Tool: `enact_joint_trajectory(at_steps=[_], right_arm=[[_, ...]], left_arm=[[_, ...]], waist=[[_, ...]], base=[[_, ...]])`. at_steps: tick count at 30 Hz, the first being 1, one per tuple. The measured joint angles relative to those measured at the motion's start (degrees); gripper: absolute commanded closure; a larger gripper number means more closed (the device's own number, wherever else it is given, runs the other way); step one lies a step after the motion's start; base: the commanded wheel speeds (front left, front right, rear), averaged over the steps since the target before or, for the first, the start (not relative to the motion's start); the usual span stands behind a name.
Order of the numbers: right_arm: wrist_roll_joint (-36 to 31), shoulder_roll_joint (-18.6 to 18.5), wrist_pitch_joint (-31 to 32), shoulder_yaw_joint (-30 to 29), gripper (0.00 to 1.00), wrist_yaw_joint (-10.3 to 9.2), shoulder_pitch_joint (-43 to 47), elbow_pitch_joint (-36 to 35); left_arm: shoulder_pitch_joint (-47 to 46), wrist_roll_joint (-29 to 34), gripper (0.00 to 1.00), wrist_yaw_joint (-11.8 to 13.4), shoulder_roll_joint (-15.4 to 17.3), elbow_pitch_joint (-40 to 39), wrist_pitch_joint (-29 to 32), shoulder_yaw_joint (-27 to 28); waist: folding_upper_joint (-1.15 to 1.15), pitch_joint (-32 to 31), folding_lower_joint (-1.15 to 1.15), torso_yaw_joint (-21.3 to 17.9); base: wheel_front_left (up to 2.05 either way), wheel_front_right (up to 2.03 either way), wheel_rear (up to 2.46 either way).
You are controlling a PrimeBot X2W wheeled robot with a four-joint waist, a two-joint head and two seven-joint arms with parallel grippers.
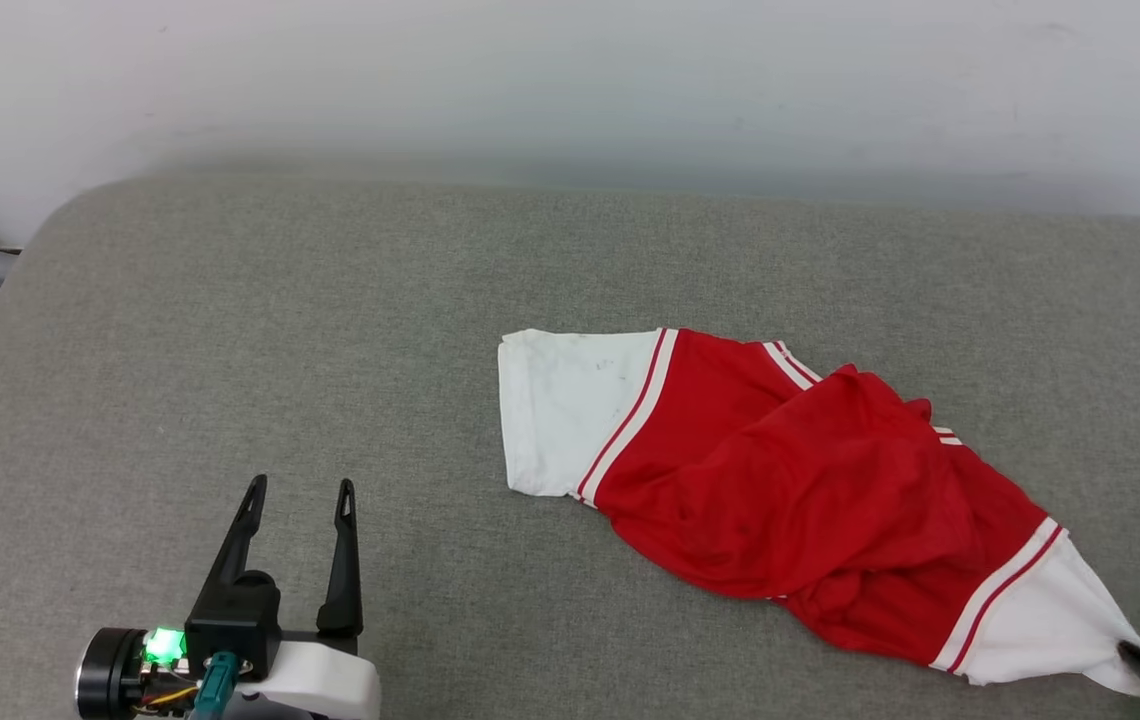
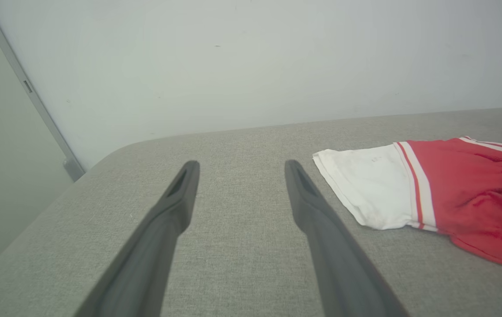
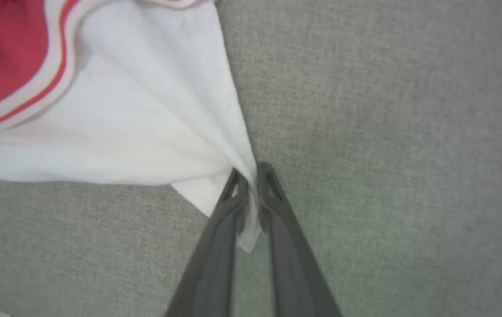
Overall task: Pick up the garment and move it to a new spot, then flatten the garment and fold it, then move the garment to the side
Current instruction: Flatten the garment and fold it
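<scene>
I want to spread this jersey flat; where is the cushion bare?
Widest bare patch: grey cushion between the open left tool, the jersey and the wall. A narrower strip runs between jersey and wall. Crowded at the near right, where the right tool pinches a white sleeve.

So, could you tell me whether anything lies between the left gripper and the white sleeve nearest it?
Nothing visible does. The open left gripper and the garment are apart, with only bare grey cushion between the fingertips and that white sleeve. The right gripper pinches the corner of the other sleeve.
</scene>
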Motion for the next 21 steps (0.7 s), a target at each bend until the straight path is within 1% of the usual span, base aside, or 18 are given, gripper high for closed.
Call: enact_joint_trajectory(at_steps=[5, 8, 11, 13, 15, 17, 19, 21], right_arm=[[-4.23, 2.58, -6.84, -7.49, 0.0, -0.02, 0.25, -1.7], [-7.04, 4.67, -9.66, -12.72, 0.0, -0.02, 0.57, -4.49], [-11.41, 7.0, -12.13, -19.26, 0.0, -0.02, 1.79, -7.77], [-14.97, 9.49, -13.35, -23.49, 0.0, -0.03, 3.0, -10.48], [-18.71, 13.1, -14.36, -27.62, 0.0, -0.03, 4.31, -13.67], [-22.27, 16.63, -14.3, -30.54, 0.0, -0.03, 6.2, -17.09], [-25.29, 20.06, -13.76, -32.73, 0.0, -0.03, 7.77, -20.36], [-27.74, 22.73, -12.81, -34.26, 0.0, -0.03, 8.99, -23.36]], left_arm=[[0.22, -0.24, 0.0, -0.01, 0.57, 0.24, 0.0, 0.59], [0.27, -0.49, 0.0, -0.12, 0.82, 0.31, 0.0, 1.09], [0.19, -0.8, 0.0, -0.56, 1.35, 0.29, 0.0, 1.82], [-0.37, -0.93, 0.0, -0.97, 2.16, 0.26, 0.0, 2.3], [-1.6, -0.92, 0.0, -1.56, 2.67, 0.24, 0.0, 2.47], [-2.98, -0.89, 0.0, -2.47, 3.44, 0.34, 0.0, 2.35], [-5.1, -0.97, 0.0, -4.07, 4.81, 1.11, 0.0, 2.43], [-8.18, -1.2, 0.0, -5.94, 6.26, 2.5, 0.0, 2.27]], waist=[[0.0, -1.38, 0.0, -0.47], [0.0, -2.18, 0.0, -1.08], [0.0, -2.89, 0.0, -1.7], [0.0, -3.21, 0.0, -2.12], [0.0, -3.4, 0.0, -2.49], [0.0, -3.44, 0.0, -2.84], [0.0, -3.27, 0.0, -3.29], [0.0, -2.93, 0.0, -3.78]], base=[[0.0, 0.0, 0.0], [0.0, 0.0, 0.0], [0.0, 0.0, 0.0], [0.0, 0.0, 0.0], [0.0, 0.0, 0.0], [0.0, 0.0, 0.0], [0.0, 0.0, 0.0], [0.0, 0.0, 0.0]])
